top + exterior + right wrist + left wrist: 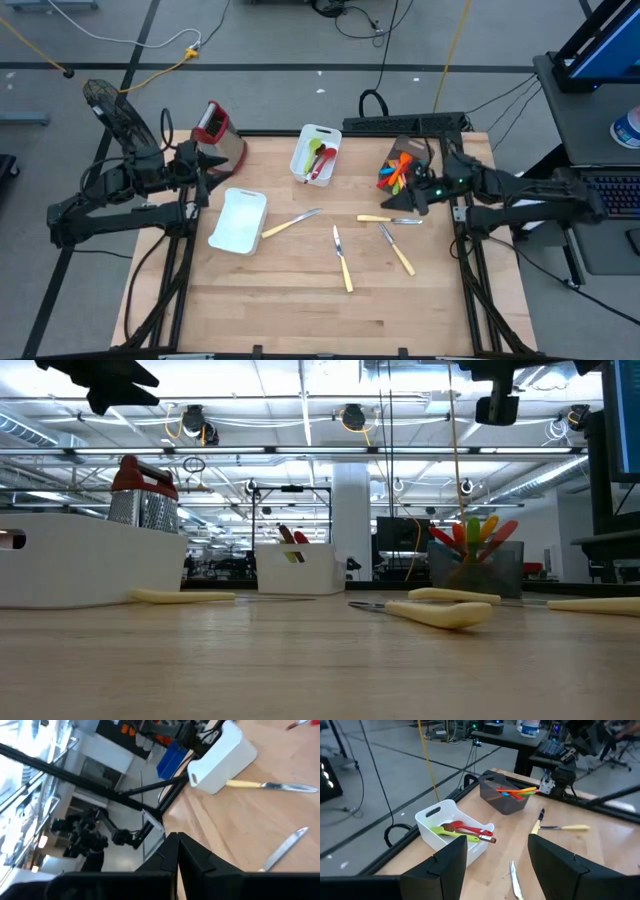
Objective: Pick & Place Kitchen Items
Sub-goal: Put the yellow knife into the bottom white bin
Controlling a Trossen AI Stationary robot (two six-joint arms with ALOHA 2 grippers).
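Matt wooden table; glossy white plastic trays (probably); shiny metal grater.

Two dark six-joint arms, one per side of the table. Left arm reaching in from the left edge, its dark two-finger left gripper up near the far left corner, jaws standing apart with a clear gap, nothing between them. Right arm coming in from the right edge, dark two-finger right gripper over the right side, jaws pressed together, holding nothing.
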